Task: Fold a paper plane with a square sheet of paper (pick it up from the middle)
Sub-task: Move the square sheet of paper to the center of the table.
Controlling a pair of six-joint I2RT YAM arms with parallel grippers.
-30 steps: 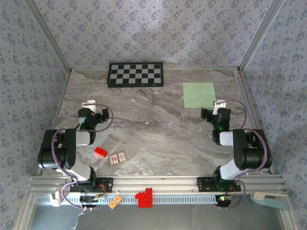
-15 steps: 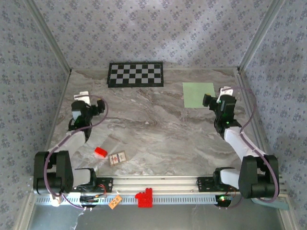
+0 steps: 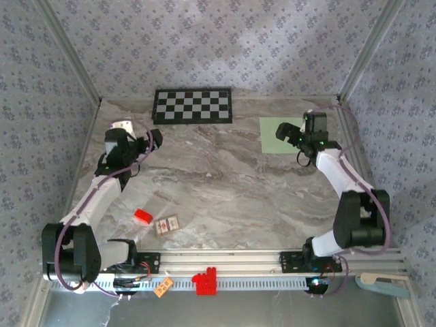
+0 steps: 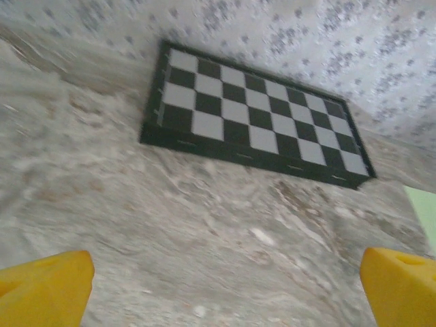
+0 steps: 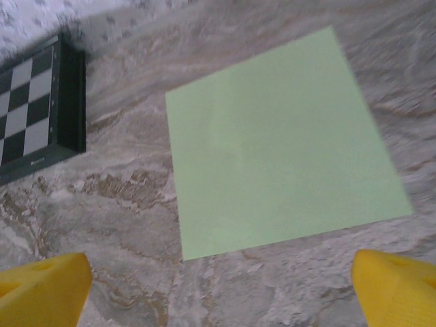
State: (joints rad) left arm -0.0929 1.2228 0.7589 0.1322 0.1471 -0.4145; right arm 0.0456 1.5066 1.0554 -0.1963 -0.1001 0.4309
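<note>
The square sheet of paper (image 3: pixel 271 143) (image 5: pixel 279 136) is pale green and lies flat and uncreased on the marble table at the back right. My right gripper (image 3: pixel 286 131) hangs just short of the sheet's near edge. In the right wrist view its yellow fingertips (image 5: pixel 41 283) stand wide apart and the gripper (image 5: pixel 221 286) is open, with the sheet's near edge just ahead of it. My left gripper (image 3: pixel 154 139) (image 4: pixel 225 286) is open over bare table at the back left, holding nothing. A sliver of the sheet (image 4: pixel 426 211) shows at the right edge of the left wrist view. The paper plane is not folded yet.
A black-and-white checkerboard panel (image 3: pixel 193 105) (image 4: pixel 252 116) (image 5: pixel 34 109) lies at the back centre. A small red block (image 3: pixel 142 216) and a small card (image 3: pixel 167 224) sit at the front left. Patterned walls close in the table on three sides.
Both arms have stretched out towards the back. The right gripper went from the sheet's near right corner to just short of its near edge. The left gripper moved back and to the right.
</note>
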